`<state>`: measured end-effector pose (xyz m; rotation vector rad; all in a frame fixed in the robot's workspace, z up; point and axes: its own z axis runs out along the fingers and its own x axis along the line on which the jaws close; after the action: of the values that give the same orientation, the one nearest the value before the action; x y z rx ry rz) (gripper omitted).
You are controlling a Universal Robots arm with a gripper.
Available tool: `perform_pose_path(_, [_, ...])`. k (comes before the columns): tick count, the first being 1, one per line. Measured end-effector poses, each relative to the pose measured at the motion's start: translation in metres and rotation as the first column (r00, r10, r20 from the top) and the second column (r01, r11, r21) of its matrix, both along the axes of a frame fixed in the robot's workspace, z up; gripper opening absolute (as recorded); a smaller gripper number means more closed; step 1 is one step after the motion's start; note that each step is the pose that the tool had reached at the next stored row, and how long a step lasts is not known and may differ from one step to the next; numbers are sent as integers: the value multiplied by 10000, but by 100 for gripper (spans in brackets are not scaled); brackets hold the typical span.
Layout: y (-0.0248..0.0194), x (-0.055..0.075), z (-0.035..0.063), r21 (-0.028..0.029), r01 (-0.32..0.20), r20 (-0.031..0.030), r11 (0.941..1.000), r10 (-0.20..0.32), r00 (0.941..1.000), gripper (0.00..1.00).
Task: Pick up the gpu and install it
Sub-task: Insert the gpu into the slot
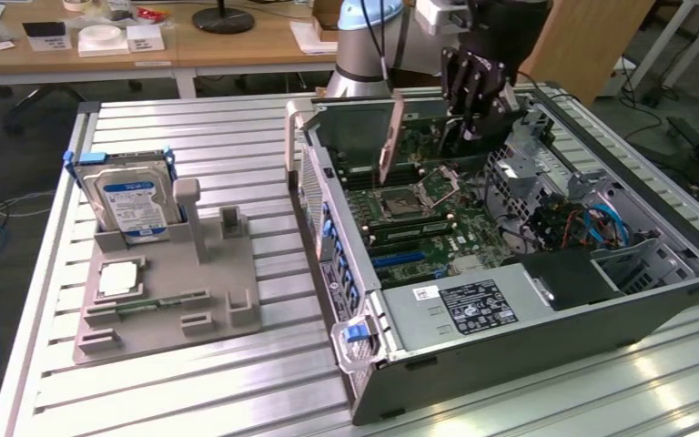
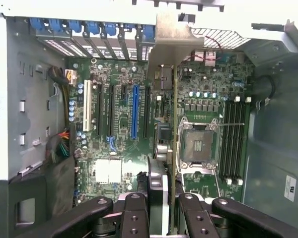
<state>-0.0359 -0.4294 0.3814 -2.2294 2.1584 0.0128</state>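
Note:
The gpu (image 1: 391, 137) hangs edge-on over the motherboard (image 1: 422, 209) inside the open computer case (image 1: 641, 300), its silver bracket toward the case's rear wall. My gripper (image 1: 471, 114) comes down from above and is shut on the card's far end. In the wrist view the gpu (image 2: 174, 114) shows as a thin edge running from the bracket (image 2: 171, 39) to my gripper (image 2: 164, 210), with its fan block (image 2: 158, 186) between the black fingers (image 2: 136, 213). The card sits between the blue slot (image 2: 135, 111) and the CPU socket (image 2: 196, 146). Whether it touches the board I cannot tell.
A grey holder (image 1: 222, 300) on the ribbed table at the exterior view's left carries a silver hard drive (image 1: 131, 205). Inside the case are the power supply (image 1: 471, 305), drive cage (image 1: 531, 155) and cables (image 1: 586, 228). Desks stand behind.

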Motion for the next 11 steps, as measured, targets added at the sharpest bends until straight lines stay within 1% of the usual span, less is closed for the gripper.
perform_pose_path(4, [-2, 0, -68, 0, 0, 0, 10000, 0, 10000, 28])
perform_pose_path(7, [-4, 1, -94, -33, -2, -1, 10000, 2, 10000, 28])
perform_pose_path(11, [-8, 0, -158, -37, 0, 0, 10000, 0, 10000, 28])
